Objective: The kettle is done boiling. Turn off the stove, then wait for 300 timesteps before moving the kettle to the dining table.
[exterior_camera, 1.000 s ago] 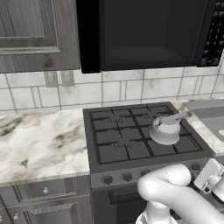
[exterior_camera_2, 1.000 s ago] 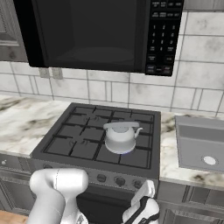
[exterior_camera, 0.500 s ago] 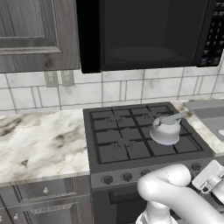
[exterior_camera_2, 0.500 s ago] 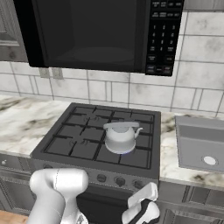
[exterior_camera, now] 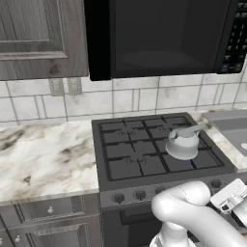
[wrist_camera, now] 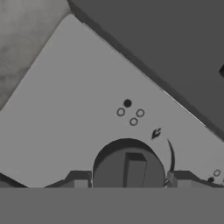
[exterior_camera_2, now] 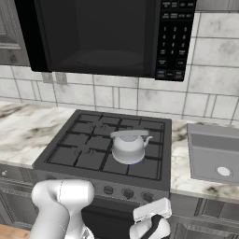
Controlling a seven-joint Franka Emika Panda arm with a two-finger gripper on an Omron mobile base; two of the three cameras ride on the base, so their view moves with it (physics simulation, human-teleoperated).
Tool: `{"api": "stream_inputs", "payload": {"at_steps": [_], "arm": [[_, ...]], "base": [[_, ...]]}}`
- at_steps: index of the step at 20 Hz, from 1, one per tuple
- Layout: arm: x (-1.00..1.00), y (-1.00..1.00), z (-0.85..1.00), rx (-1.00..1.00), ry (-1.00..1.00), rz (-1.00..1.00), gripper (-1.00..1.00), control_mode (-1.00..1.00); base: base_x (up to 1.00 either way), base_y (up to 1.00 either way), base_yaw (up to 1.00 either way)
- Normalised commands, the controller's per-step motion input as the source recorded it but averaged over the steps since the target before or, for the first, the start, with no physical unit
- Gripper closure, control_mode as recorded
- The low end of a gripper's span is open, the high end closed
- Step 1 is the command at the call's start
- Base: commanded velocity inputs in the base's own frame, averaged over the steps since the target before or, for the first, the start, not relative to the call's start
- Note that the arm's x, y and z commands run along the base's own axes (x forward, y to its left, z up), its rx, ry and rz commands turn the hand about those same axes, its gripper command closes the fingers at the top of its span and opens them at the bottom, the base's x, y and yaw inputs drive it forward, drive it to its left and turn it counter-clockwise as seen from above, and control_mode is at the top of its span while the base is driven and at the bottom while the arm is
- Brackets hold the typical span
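Note:
The silver-grey kettle (exterior_camera: 183, 143) (exterior_camera_2: 128, 145) sits upright on the front right burner of the black stove (exterior_camera: 135, 144) (exterior_camera_2: 88, 149). A faint blue glow shows under the kettle in the right base view. My gripper (wrist_camera: 130, 180) is low at the stove's front panel, at the right end of the knob row (exterior_camera: 231, 198) (exterior_camera_2: 151, 217). In the hand view its two fingers flank a round grey knob (wrist_camera: 129, 168) and press against its sides. The dining table is out of view.
A black microwave (exterior_camera: 159, 38) (exterior_camera_2: 93, 37) hangs over the stove. The marble counter (exterior_camera: 43, 154) runs to the left, above grey drawers. A steel sink (exterior_camera_2: 214, 154) lies to the right of the stove.
My hand has shifted only slightly at the stove's front panel. The kettle has not moved.

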Motion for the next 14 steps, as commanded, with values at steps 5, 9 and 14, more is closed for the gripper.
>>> {"api": "stream_inputs", "payload": {"at_steps": [5, 9, 14], "arm": [[-0.03, -0.09, 0.0, 0.3, 0.04, -0.01, 1.0, -1.0], [-0.05, -0.06, 0.01, 0.29, 0.05, -0.01, 1.0, -1.0], [-0.04, -0.08, 0.01, 0.29, 0.05, 0.0, 1.0, -1.0]], "base": [[0.0, 0.0, 0.0], [0.0, 0.0, 0.0], [0.0, 0.0, 0.0]]}}
